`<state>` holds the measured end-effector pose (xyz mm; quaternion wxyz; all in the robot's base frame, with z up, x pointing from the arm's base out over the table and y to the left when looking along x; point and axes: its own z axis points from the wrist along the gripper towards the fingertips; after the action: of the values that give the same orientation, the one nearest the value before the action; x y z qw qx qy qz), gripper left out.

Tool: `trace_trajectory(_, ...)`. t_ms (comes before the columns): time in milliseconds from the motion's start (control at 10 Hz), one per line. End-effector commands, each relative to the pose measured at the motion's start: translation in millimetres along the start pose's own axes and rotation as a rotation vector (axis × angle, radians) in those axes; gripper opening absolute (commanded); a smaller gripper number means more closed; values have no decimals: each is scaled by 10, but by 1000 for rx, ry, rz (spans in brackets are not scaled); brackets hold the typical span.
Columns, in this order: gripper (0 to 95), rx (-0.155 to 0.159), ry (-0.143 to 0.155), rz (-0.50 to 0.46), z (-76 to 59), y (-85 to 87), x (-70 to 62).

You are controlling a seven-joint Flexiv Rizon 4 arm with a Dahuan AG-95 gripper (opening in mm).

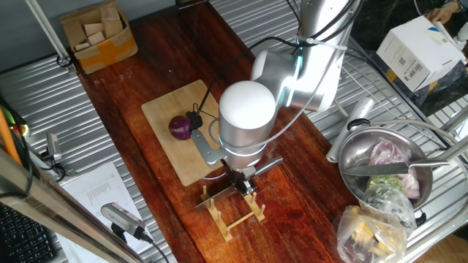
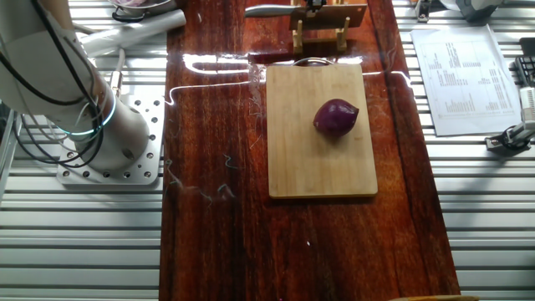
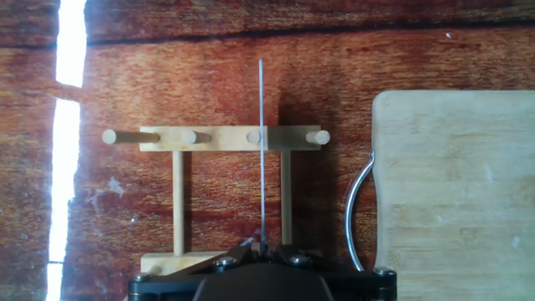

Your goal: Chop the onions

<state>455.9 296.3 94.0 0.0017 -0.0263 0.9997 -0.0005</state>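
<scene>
The red onion (image 1: 180,127) lies whole on the bamboo board (image 1: 164,106), right of the board's middle in the other fixed view (image 2: 335,117). My gripper (image 1: 243,183) is over the wooden peg rack (image 1: 235,212), apart from the onion. It is shut on a knife (image 3: 262,150), whose blade shows edge-on as a thin line between the rack's pegs (image 3: 251,136). In the other fixed view the silver handle (image 2: 272,11) sticks out left of the rack (image 2: 328,21). The onion is out of the hand view; only the board's corner (image 3: 451,184) shows there.
A metal loop handle (image 3: 358,209) sits on the board's near edge beside the rack. A steel bowl (image 1: 352,150) with vegetables and a plastic bag (image 1: 369,230) stand at the right. A cardboard box of wood blocks (image 1: 99,33) is at the back left. The arm's base (image 2: 100,134) is right of the board.
</scene>
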Motion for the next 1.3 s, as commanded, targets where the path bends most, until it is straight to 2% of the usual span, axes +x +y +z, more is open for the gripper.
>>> trace_trajectory(100,0,0,-2,-10,-55,-9,-6)
trace_trajectory(300,0,-2,6,-9,-54,-23,-51)
trace_trajectory(600,0,-4,1,-16,101,-62,-87)
trace_trajectory(700,0,-4,2,-18,113,-64,-88)
trace_trajectory(1000,0,-6,2,-23,103,-65,-85)
trace_trajectory(1300,0,-10,5,-34,-20,-101,-47)
